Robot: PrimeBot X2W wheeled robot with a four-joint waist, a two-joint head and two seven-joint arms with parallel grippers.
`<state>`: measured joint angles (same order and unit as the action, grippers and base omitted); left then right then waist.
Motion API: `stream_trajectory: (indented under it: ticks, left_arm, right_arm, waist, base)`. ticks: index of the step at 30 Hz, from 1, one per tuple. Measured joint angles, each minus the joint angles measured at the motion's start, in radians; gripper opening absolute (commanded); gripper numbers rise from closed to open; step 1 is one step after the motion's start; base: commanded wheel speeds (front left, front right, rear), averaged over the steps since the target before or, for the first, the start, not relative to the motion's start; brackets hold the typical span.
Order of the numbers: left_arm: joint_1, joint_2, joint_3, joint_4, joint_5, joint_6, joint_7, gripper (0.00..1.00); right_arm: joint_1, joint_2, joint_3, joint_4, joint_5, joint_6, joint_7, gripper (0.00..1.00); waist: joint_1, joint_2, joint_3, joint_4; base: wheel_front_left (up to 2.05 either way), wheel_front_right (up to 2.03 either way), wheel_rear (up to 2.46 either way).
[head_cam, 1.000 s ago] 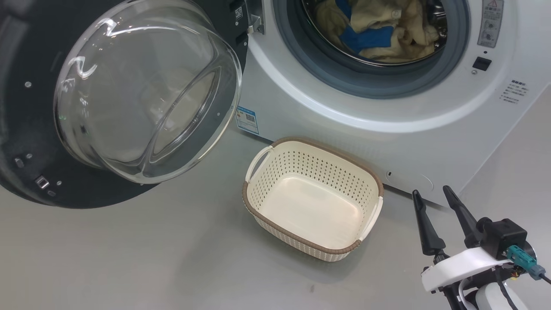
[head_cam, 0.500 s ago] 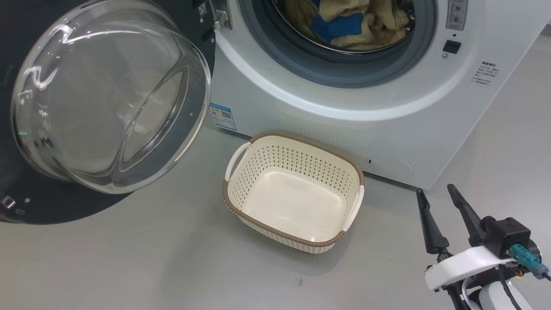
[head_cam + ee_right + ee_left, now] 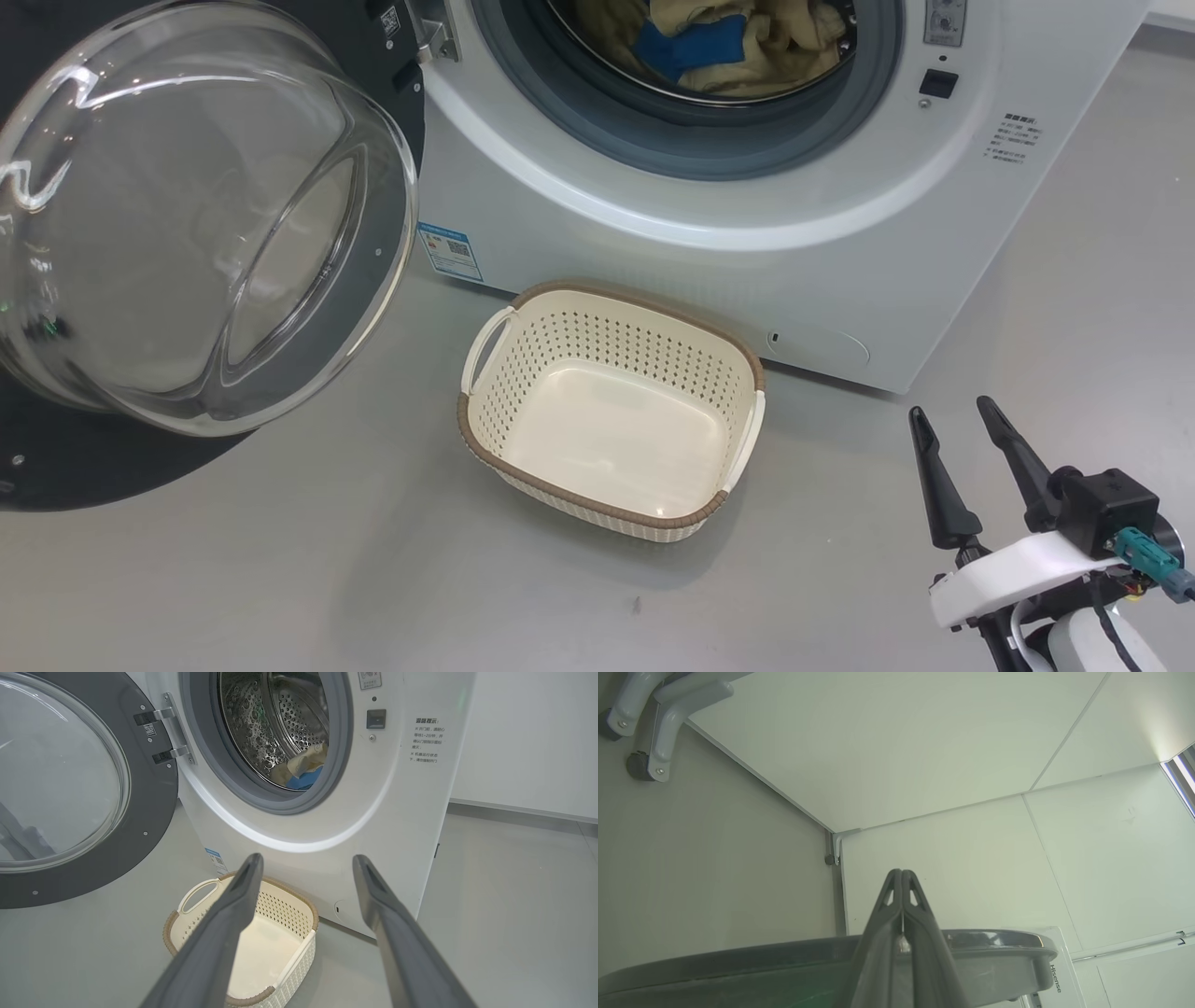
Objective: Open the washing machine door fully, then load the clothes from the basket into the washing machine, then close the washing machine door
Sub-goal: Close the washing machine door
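One step left: basket (image 3: 607,350) empty, clothes (image 3: 719,47) loaded. Left hand (image 3: 902,877) (fingers pinched together) by the door (image 3: 994,945) should push steadily round; right hand (image 3: 950,407), wide, hangs clear.

Smooth grey floor (image 3: 280,579), white wall (image 3: 528,742) panels

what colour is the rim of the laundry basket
Brown with a woven look, around the cream perforated basket; the head view shows it best.
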<state>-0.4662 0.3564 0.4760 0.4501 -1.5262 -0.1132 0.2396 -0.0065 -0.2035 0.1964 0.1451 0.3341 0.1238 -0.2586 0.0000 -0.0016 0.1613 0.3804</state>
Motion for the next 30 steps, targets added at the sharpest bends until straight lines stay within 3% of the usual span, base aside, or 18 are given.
stream_trajectory:
  ticks: [20,30]
  left_arm:
    - [0.005,0.032,-0.043,0.001,0.012,0.0,0.062,0.0]
    - [0.031,0.05,-0.067,-0.001,-0.015,-0.008,0.142,0.0]
  right_arm:
    - [0.0,-0.047,0.006,-0.005,0.0,0.0,0.0,1.0]
    - [0.0,-0.06,0.013,-0.005,0.0,0.0,0.0,1.0]
  waist:
    - [0.0,0.0,0.025,-0.017]
    - [0.0,0.0,0.02,-0.019]
  base:
    - [0.0,0.0,0.0]
    - [0.0,0.0,0.0]
